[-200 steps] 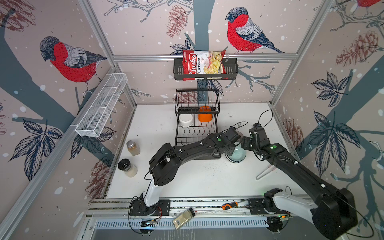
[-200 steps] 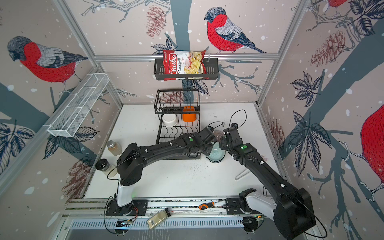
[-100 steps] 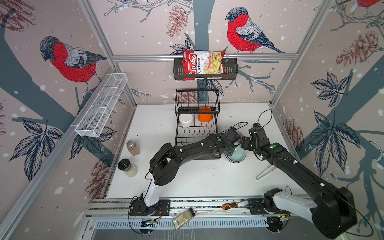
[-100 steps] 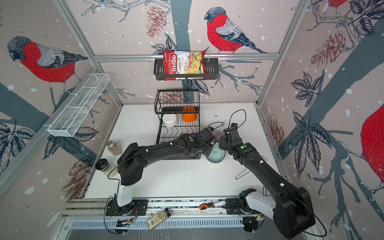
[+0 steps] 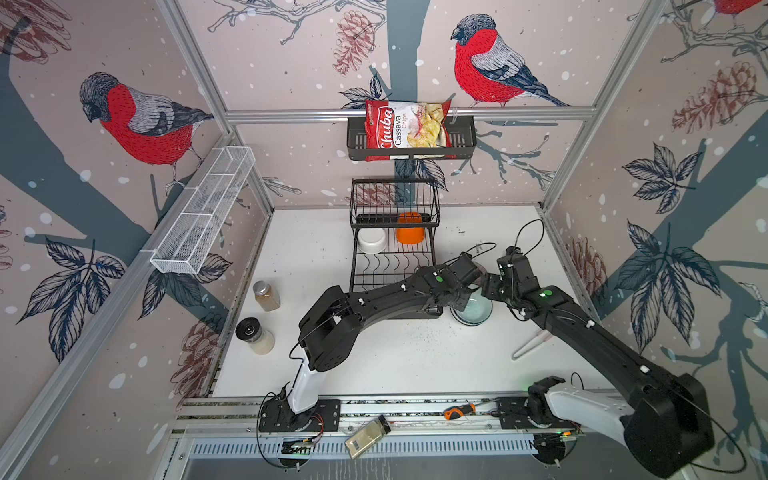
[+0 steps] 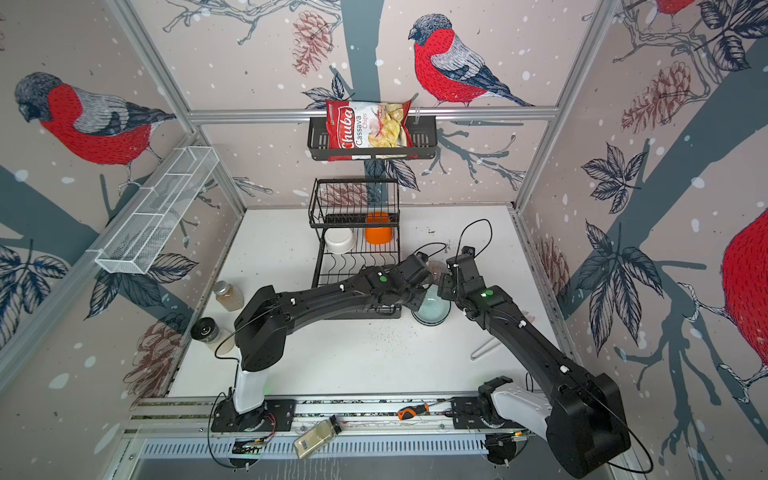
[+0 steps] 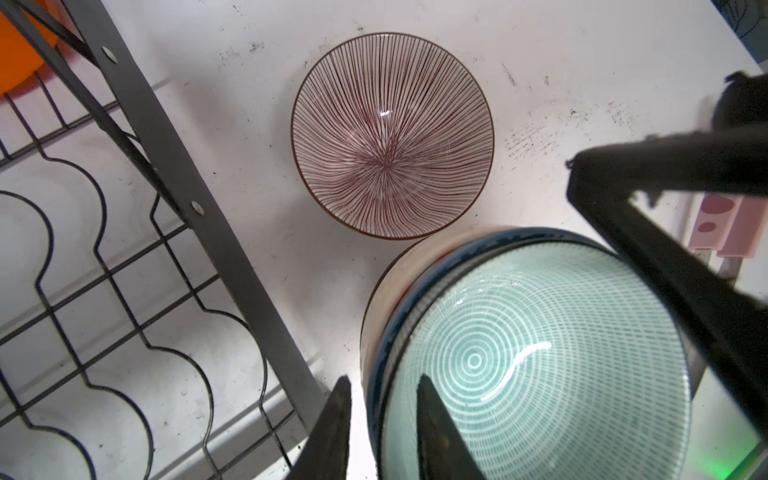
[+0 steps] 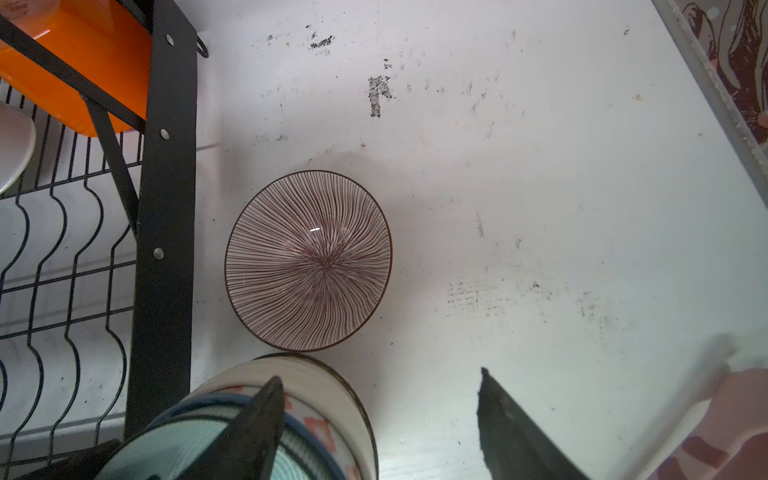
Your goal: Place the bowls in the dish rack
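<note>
A stack of bowls [image 5: 473, 311] [image 6: 434, 311] stands on the table just right of the dish rack [image 5: 392, 266]; its top bowl is mint-green [image 7: 536, 365]. A brown-striped bowl [image 7: 392, 135] [image 8: 307, 259] sits alone beside the stack. My left gripper [image 7: 383, 380] is open. Its jaws straddle the mint-green bowl's rim, the outer finger [image 7: 338, 415] clear of the wall. My right gripper [image 8: 380, 374] is open wide, with one finger [image 8: 262, 415] over the stack and the other over bare table. A white bowl [image 5: 372, 240] and an orange bowl [image 5: 409, 232] sit in the rack.
Two spice jars [image 5: 266, 296] [image 5: 254, 334] stand at the table's left edge. A pink and white utensil [image 5: 530, 345] lies right of the stack under the right arm. A chips bag [image 5: 409, 131] sits in the black wall shelf. A white mesh trough [image 5: 203, 216] hangs on the left wall.
The left gripper's jaws have parted a little around the mint-green bowl's rim. Both arms stay almost where they were and the right gripper is unchanged.
</note>
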